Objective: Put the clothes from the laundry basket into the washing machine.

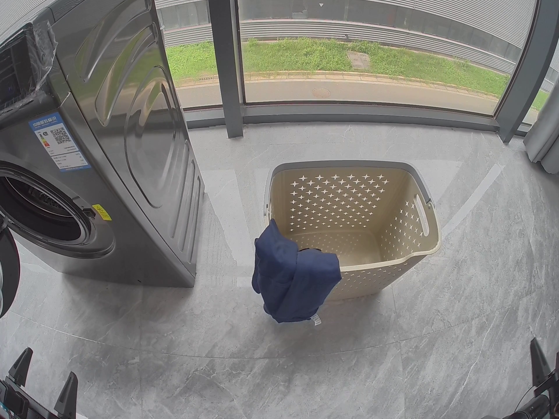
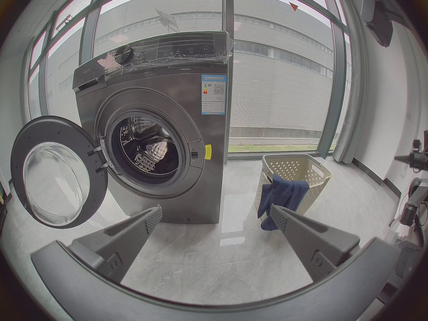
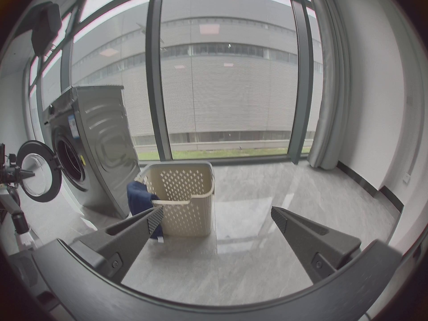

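Note:
A cream laundry basket [image 1: 428, 248] stands on the floor, right of a grey washing machine [image 1: 116, 146]. A dark blue garment [image 1: 291, 277] hangs over the basket's near left rim, mostly on the outside; I also see the garment [image 2: 281, 195] from the left wrist and the garment [image 3: 139, 198] from the right wrist. The machine's round door [image 2: 55, 172] is swung open and its drum [image 2: 147, 150] shows. My left gripper [image 2: 214, 212] is open and empty, low at the near left [image 1: 43, 379]. My right gripper [image 3: 216, 215] is open and empty, well short of the basket [image 3: 183, 197].
Tall windows [image 1: 361, 36] with a dark frame post [image 1: 224, 53] run behind the basket. A curtain [image 1: 544, 135] hangs at the far right. Bare tiled floor [image 1: 262, 362] lies between the grippers and the basket.

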